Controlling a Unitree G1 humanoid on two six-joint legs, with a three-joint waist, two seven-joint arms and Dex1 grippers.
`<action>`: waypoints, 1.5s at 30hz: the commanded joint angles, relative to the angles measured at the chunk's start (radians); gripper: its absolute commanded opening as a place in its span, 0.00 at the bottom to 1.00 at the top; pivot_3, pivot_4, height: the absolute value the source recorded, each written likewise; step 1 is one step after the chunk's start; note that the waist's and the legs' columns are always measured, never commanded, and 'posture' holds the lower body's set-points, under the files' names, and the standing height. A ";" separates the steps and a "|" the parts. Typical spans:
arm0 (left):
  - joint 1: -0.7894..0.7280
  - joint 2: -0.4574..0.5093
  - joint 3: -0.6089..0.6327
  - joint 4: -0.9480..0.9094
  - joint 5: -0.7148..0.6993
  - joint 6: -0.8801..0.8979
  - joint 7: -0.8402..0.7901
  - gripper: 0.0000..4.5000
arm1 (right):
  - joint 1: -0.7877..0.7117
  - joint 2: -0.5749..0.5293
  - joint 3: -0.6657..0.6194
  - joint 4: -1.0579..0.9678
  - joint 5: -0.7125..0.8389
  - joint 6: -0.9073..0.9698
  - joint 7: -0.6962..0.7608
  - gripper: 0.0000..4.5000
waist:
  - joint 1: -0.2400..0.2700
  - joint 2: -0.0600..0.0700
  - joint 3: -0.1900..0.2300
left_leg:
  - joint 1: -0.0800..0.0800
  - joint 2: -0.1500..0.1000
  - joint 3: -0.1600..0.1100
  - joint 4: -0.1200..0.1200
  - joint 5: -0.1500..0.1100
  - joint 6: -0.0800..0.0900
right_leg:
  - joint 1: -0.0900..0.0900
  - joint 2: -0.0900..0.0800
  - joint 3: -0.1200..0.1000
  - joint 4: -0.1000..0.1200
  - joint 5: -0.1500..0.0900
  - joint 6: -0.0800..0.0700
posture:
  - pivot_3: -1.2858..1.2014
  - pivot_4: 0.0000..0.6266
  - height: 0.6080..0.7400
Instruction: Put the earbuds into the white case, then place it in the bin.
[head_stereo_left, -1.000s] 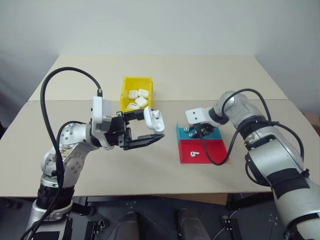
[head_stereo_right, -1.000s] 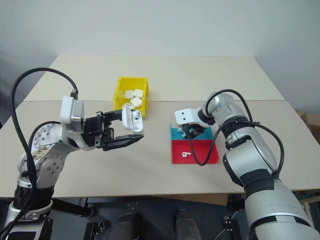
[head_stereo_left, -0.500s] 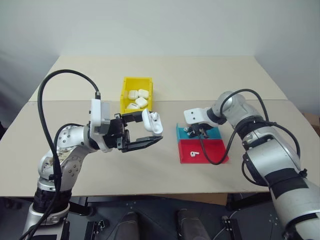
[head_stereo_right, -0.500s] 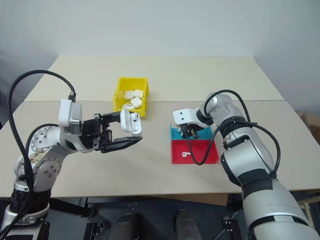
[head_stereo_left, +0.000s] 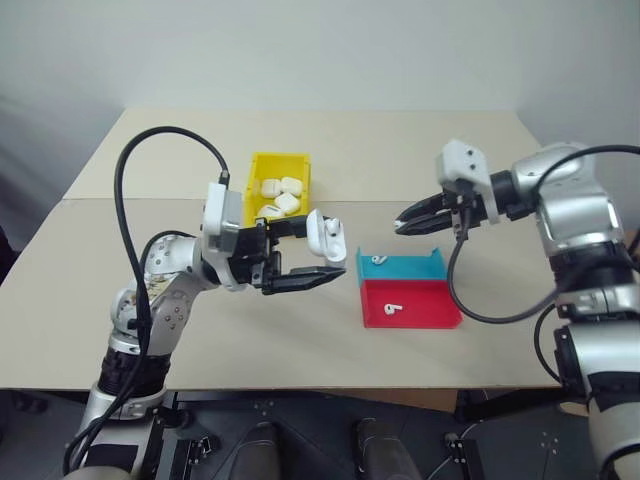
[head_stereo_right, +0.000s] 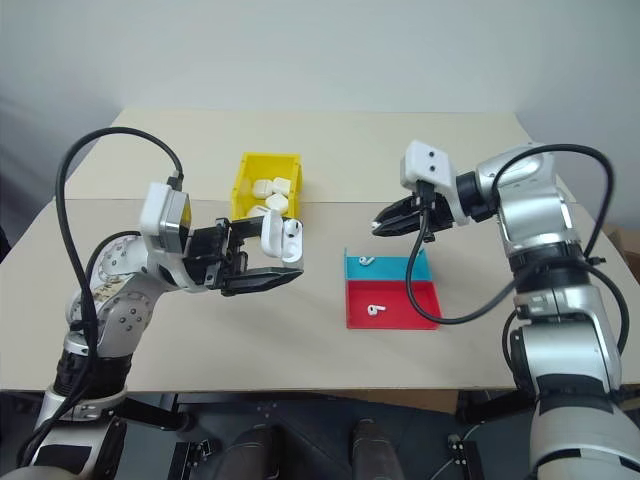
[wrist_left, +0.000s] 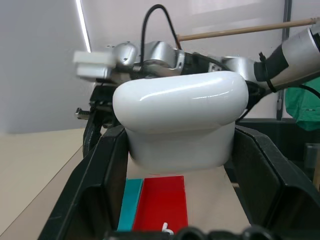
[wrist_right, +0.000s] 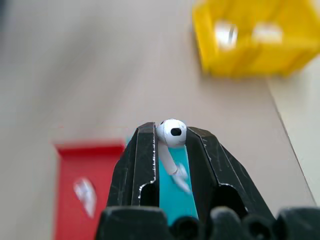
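White case (head_stereo_left: 327, 238) held up off the table (head_stereo_left: 250, 330) in the left gripper (head_stereo_left: 312, 252), fingers clamped either side of its body, lid hinged open. It hangs between the yellow bin (head_stereo_left: 254, 178) and the red-and-blue tray (head_stereo_left: 430, 305), nearer the bin.

Change: a second ago the right gripper (wrist_right: 171, 131) was down in the tray's blue half. Now it is lifted well above the tray, fingers narrowed on one earbud (wrist_right: 171, 134), bulb showing at the tips, pointing toward the case. The left arm has barely shifted.

In the tray: one earbud (head_stereo_left: 394, 309) in the red half, another (head_stereo_left: 377, 262) in the blue half. The bin holds several look-alike cases (head_stereo_left: 279, 195).

Reading: pick done; next is seating the held earbud in the open case. Nothing is in the bin from this round yet.
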 joint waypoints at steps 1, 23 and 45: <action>-0.034 -0.011 -0.011 0.019 0.000 -0.018 -0.037 0.63 | 0.047 0.001 -0.224 -0.317 0.308 0.318 -0.122 0.14 | 0.003 0.000 0.000 | 0.000 0.000 0.000 0.000 0.000 0.000 | 0.000 0.000 0.000 0.000 0.000 0.000 | 0.52 0.24 1.00; -0.131 -0.077 -0.040 0.138 0.046 -0.040 -0.103 0.63 | 0.299 0.206 -0.311 -0.798 0.982 0.618 -0.951 0.14 | 0.006 0.000 0.000 | -0.001 0.000 -0.001 0.001 0.000 0.001 | 0.001 0.000 -0.001 -0.002 0.000 0.001 | 0.52 0.24 1.00; -0.117 -0.070 -0.043 0.150 0.068 -0.049 -0.105 0.63 | 0.325 -0.086 -0.316 -0.778 1.036 0.383 -0.767 0.71 | 0.006 0.000 0.000 | -0.001 0.000 -0.002 0.001 0.000 0.001 | 0.002 0.000 -0.001 -0.003 -0.001 0.002 | 0.52 0.24 1.00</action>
